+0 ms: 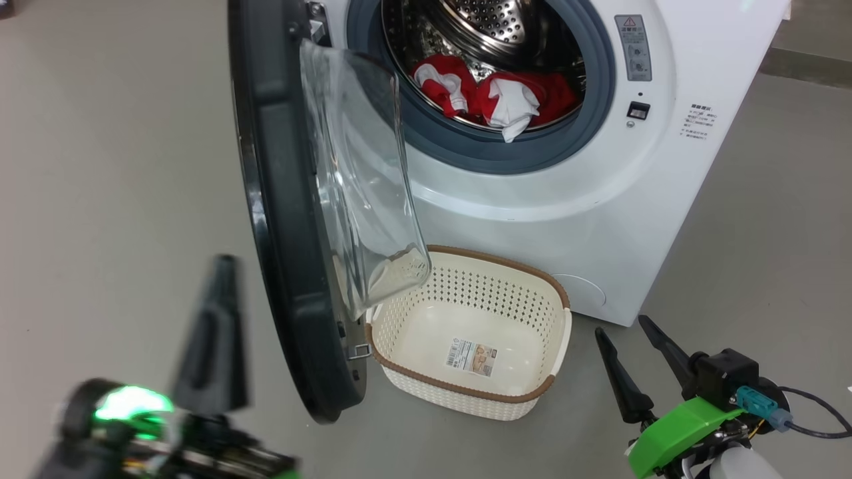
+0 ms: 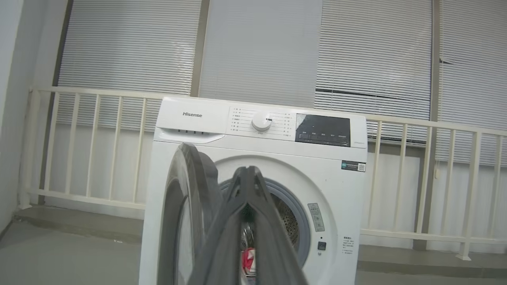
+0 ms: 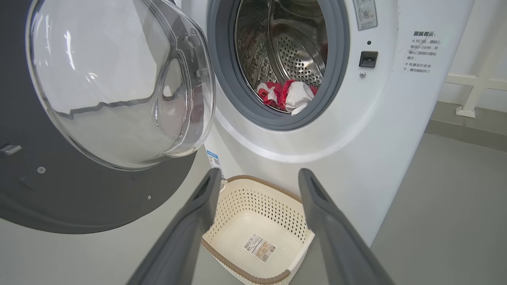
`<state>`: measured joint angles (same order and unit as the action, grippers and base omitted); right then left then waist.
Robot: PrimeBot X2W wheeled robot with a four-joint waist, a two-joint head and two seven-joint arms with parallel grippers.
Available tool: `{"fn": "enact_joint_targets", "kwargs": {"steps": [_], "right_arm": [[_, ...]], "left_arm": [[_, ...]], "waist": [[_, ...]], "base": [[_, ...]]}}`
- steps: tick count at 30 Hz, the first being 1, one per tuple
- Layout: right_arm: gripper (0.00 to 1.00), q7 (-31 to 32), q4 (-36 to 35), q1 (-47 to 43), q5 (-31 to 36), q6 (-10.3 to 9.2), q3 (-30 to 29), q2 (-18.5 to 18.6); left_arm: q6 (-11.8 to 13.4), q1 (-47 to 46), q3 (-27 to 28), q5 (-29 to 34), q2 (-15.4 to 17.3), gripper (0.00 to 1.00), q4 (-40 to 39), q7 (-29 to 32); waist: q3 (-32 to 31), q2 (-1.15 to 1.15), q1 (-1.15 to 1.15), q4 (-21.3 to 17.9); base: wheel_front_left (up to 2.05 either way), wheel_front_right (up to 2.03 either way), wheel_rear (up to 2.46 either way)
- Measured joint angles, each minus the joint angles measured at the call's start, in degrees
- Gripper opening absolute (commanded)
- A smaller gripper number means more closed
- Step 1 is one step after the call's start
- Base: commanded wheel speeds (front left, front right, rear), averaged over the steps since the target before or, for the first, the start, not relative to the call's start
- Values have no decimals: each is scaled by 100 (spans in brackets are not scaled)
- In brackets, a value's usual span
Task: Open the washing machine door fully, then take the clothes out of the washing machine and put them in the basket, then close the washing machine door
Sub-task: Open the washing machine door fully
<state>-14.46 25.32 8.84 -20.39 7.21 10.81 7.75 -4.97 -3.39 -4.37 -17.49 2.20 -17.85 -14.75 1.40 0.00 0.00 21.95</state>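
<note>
The washing machine [image 1: 599, 219] stands with its door [image 1: 286, 219] swung out roughly edge-on to me, the glass bowl [image 1: 359, 179] facing right. Red and white clothes [image 1: 506, 93] lie at the drum's front lip. Below the opening, the basket [image 1: 506, 261] sits on the floor with nothing in it but its label. My left gripper [image 1: 225, 263] is shut on nothing, low at the left on the door's outer side, apart from it. My right gripper [image 1: 622, 326] is open near the basket's right end. The right wrist view shows that gripper [image 3: 260, 172] above the basket [image 3: 253, 198], with the clothes [image 3: 285, 97] beyond.
Grey floor [image 1: 100, 166] spreads to the left and the right of the machine. A white railing [image 2: 79, 150] and window blinds stand behind it. A raised ledge [image 3: 467, 126] runs along the wall at the right. A black cable [image 1: 819, 426] trails from my right wrist.
</note>
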Motion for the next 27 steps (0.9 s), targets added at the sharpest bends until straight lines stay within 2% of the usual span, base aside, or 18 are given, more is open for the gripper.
{"fn": "enact_joint_targets", "kwargs": {"steps": [5, 11, 19, 27], "right_arm": [[100, 1, -10, -40, 7, 0, 1, -14], [100, 1, -15, -40, 8, 0, 13, -25], [100, 0, -16, -38, 8, 0, -11, -24], [100, 0, -18, -35, 38, 0, -26, -31]], "left_arm": [[-5, 147, -878, 127, 12, 0, 236, -2], [-7, 222, -1367, -58, 38, 0, 1104, -1], [-1, -20, -1361, -331, 44, 0, 2213, 3], [9, -325, -1125, -386, 37, 0, 2833, 3]], "waist": [[19, 0, 0, -34], [72, 0, 0, -100], [140, 0, 0, -175], [196, 0, 0, -216]], "base": [[0, 0, 0], [0, 0, 0], [0, 0, 0], [0, 0, 0]]}}
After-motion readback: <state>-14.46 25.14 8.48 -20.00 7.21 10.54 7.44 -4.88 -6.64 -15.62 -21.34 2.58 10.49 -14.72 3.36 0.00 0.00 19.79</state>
